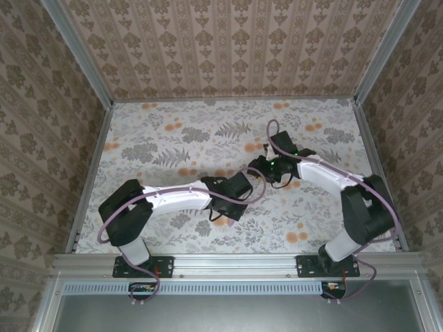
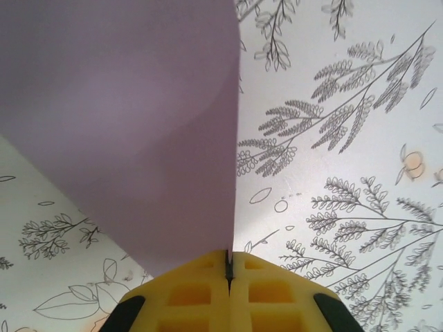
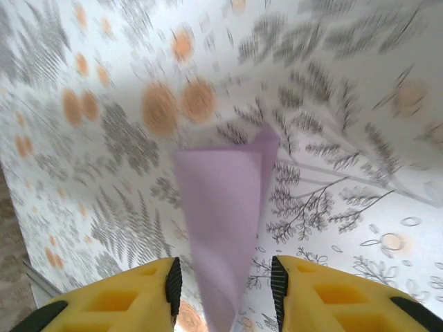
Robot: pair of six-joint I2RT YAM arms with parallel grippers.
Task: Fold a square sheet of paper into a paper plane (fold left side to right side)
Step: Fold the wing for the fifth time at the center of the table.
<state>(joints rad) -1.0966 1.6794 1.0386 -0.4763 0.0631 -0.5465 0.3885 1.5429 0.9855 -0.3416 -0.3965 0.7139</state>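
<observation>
The pale lilac sheet of paper (image 2: 138,124) stands up from my left gripper (image 2: 228,257), whose yellow fingers are shut on its lower edge. It bends over to the left above the floral table. In the right wrist view the same paper (image 3: 221,200) hangs as a curled, tapering fold between the open jaws of my right gripper (image 3: 225,277). The black pads (image 3: 173,280) stand apart from it on both sides. From above, the left gripper (image 1: 235,194) and right gripper (image 1: 266,169) sit close together at the table's middle.
A floral-print cloth (image 1: 173,138) covers the table. Patterned walls (image 1: 228,48) close in the back and both sides, with metal rails (image 1: 90,173) along the edges. Purple cables (image 1: 273,128) loop off both arms.
</observation>
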